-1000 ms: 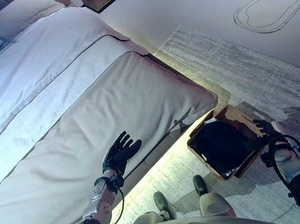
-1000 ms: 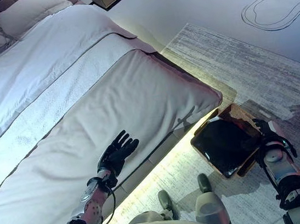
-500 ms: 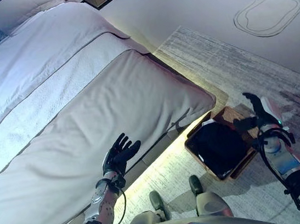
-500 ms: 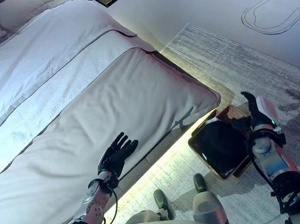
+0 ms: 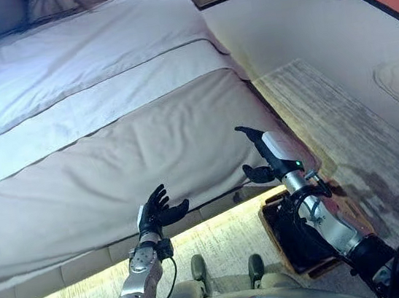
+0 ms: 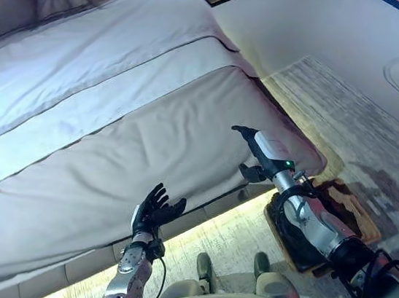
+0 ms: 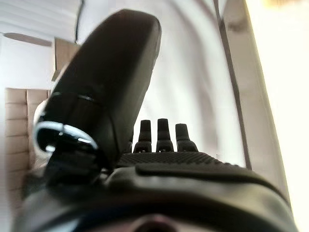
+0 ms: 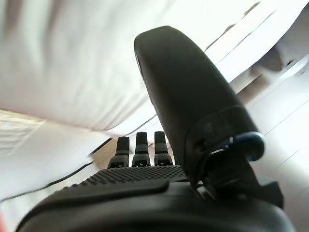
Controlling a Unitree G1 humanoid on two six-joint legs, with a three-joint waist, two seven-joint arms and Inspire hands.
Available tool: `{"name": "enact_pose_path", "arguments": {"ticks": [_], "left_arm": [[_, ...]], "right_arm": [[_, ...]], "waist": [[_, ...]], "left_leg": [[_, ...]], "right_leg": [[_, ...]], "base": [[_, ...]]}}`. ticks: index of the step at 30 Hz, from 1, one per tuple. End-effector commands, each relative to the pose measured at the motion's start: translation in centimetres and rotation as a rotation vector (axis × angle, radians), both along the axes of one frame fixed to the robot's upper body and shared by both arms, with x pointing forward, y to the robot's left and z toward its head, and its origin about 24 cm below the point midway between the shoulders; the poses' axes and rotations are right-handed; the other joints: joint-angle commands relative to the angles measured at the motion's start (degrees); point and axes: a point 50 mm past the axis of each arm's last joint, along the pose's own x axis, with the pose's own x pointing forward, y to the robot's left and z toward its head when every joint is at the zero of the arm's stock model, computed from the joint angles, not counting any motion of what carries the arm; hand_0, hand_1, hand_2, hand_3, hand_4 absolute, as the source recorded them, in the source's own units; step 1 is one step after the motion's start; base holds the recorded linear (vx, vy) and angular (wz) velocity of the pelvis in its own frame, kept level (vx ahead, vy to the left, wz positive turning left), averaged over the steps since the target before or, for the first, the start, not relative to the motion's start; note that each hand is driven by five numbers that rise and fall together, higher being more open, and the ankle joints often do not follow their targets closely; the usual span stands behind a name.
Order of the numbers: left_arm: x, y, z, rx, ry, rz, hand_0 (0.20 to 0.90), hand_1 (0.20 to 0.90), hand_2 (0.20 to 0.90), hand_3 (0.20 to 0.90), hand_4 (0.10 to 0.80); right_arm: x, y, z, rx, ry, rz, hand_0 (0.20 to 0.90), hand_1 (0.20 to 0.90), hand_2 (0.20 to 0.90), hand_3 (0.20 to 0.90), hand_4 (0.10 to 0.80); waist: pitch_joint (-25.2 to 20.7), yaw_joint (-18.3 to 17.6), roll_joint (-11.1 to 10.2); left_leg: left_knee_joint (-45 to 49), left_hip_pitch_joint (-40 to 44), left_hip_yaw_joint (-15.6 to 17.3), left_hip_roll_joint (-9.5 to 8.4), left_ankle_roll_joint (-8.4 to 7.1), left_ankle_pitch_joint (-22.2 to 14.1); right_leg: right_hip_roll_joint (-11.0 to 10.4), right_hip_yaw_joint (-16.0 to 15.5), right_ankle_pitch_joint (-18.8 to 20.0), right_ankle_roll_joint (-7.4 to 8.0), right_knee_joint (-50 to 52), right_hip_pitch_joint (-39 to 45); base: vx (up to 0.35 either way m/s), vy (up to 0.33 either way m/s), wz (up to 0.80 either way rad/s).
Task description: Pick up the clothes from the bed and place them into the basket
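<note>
Both hands are spread and empty — left robot hand (image 5: 156,211) over the beige quilted bed (image 5: 113,160), right robot hand (image 5: 263,157) over the bed's corner, its forearm above the brown woven basket (image 5: 355,209) on the floor.

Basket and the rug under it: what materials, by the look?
Basket: looks like woven wicker, brown, matte; weave texture shows on its rim, and it holds something dark. Rug: seemingly short-pile textile, grey with streaky mottling, no sheen. Neither is certain from here.
</note>
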Motion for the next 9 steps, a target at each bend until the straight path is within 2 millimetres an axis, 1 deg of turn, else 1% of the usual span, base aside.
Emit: {"name": "enact_pose_path", "arguments": {"ticks": [1,4,7,9], "left_arm": [[2.0,0.8,2.9,0.232,-0.186,-0.121,0.900,0.900,0.900,0.900,0.800],[2.4,1.7,3.9,0.422,-0.244,-0.152,0.900,0.900,0.900,0.900,0.800],[2.6,2.4,4.5,0.528,-0.277,-0.167,0.900,0.900,0.900,0.900,0.800],[2.6,2.8,4.6,0.550,-0.285,-0.170,0.900,0.900,0.900,0.900,0.800]], "right_arm": [[1.0,1.1,3.1,0.042,-0.138,0.068,0.900,0.900,0.900,0.900,0.800],[0.8,1.1,2.4,0.058,-0.103,0.055,0.900,0.900,0.900,0.900,0.800],[0.5,1.1,1.9,0.065,-0.083,0.042,0.900,0.900,0.900,0.900,0.800],[0.4,1.0,1.5,0.074,-0.068,0.032,0.900,0.900,0.900,0.900,0.800]], "waist": [[-4.69,1.50,-2.11],[-4.59,2.29,-2.49],[-4.45,2.66,-2.67],[-4.36,2.75,-2.86]], "left_leg": [[0.10,1.30,-2.89,-2.01,0.40,-4.53],[0.10,1.42,-3.76,-2.09,0.49,-4.11],[0.10,1.50,-4.25,-2.15,0.46,-3.88],[0.10,1.63,-4.44,-2.18,0.46,-3.78]], "right_leg": [[-0.59,-1.01,-2.13,-0.07,1.69,1.02],[-0.54,-1.88,-2.12,-0.11,1.88,1.59],[-0.50,-2.32,-2.05,-0.09,1.97,1.90],[-0.49,-2.44,-1.98,-0.11,1.97,2.15]], "base": [[0.022,0.002,0.32],[0.021,-0.001,0.25],[0.004,-0.001,0.08],[-0.002,-0.003,0.02]]}}
